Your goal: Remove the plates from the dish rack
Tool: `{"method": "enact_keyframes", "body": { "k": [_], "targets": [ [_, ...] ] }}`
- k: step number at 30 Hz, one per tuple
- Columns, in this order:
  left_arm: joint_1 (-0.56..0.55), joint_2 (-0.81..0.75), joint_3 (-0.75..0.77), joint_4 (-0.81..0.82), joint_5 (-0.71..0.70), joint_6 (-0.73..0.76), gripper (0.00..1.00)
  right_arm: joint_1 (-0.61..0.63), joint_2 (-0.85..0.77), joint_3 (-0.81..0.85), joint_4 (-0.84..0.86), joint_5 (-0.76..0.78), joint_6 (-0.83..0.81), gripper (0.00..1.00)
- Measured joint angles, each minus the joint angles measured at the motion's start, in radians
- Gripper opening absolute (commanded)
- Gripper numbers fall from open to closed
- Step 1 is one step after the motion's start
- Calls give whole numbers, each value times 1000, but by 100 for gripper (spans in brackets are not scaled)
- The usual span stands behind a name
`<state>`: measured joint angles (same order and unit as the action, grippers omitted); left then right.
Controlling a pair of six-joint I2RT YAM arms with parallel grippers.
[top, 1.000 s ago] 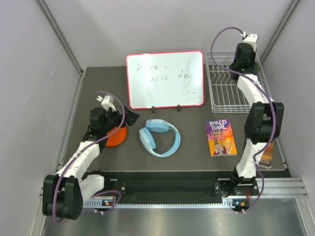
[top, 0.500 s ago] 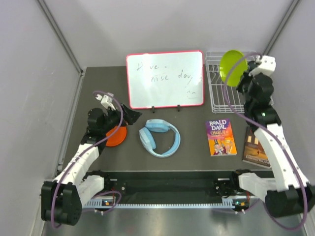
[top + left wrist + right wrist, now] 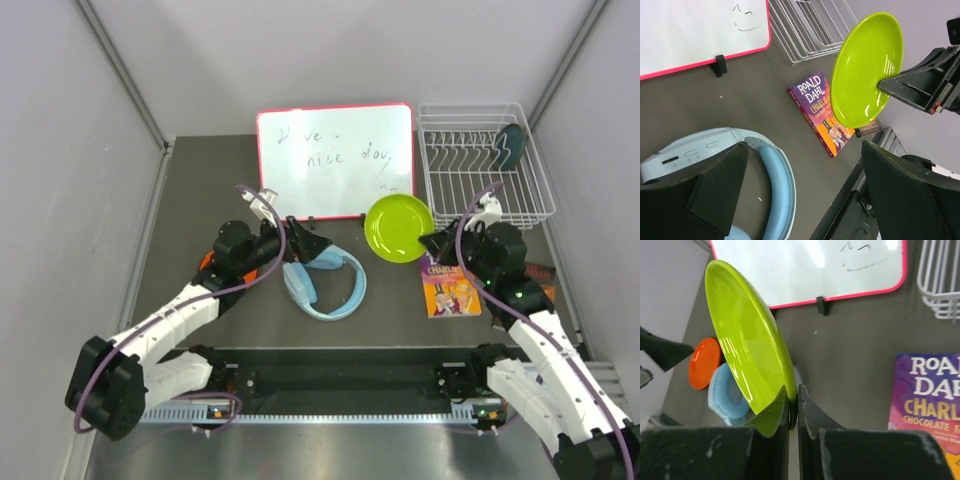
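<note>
The right gripper (image 3: 435,242) has carried the yellow-green plate (image 3: 398,228) away from the dish rack (image 3: 470,104). Half a second ago the plate was up high by the rack. Now it is lower and nearer the middle, in the air in front of the right corner of the whiteboard (image 3: 335,160) and just left of the book (image 3: 449,290). The 2 jaws are pressed tight on the plate's rim, and the plate is held roughly flat.

The left arm has moved too. It was over by the orange plate (image 3: 704,362), which lies flat on the table (image 3: 200,180). Now the left gripper (image 3: 312,243) reaches over the blue headphones (image 3: 325,282) toward the yellow-green plate. Its jaws are spread wide with nothing between them.

I think the plate may be passed from 1 gripper to the other, or just put down here. So 2 plates are out of the rack. The dark green plate (image 3: 510,147) still stands in the rack's back corner. I cannot see the dark red plate.
</note>
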<state>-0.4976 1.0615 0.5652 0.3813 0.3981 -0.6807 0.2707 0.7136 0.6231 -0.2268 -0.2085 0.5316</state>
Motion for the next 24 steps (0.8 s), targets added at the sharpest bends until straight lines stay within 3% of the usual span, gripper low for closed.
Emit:
{"method": "enact_keyframes", "body": {
  "k": [13, 15, 16, 18, 19, 21, 23, 24],
  "targets": [
    [-159, 131, 43, 66, -131, 8, 96, 113, -23, -160, 177, -74, 167, 0],
    [-169, 151, 53, 76, -139, 10, 87, 145, 0, -168, 214, -74, 187, 0],
    [-174, 161, 57, 82, -145, 11, 73, 161, 12, -172, 234, -74, 196, 0],
    [-179, 174, 61, 87, -158, 16, 58, 194, 30, -172, 258, -72, 211, 1],
    [-180, 174, 61, 85, -163, 21, 36, 206, 35, -172, 268, -71, 214, 1],
    [-182, 173, 61, 87, -182, 25, 5, 218, 38, -172, 279, -71, 221, 2],
    [-184, 166, 61, 89, -192, 31, 0, 219, 43, -172, 282, -57, 221, 7],
    [-185, 159, 62, 88, -192, 41, 0, 218, 48, -172, 278, -47, 226, 24]
  ]
}}
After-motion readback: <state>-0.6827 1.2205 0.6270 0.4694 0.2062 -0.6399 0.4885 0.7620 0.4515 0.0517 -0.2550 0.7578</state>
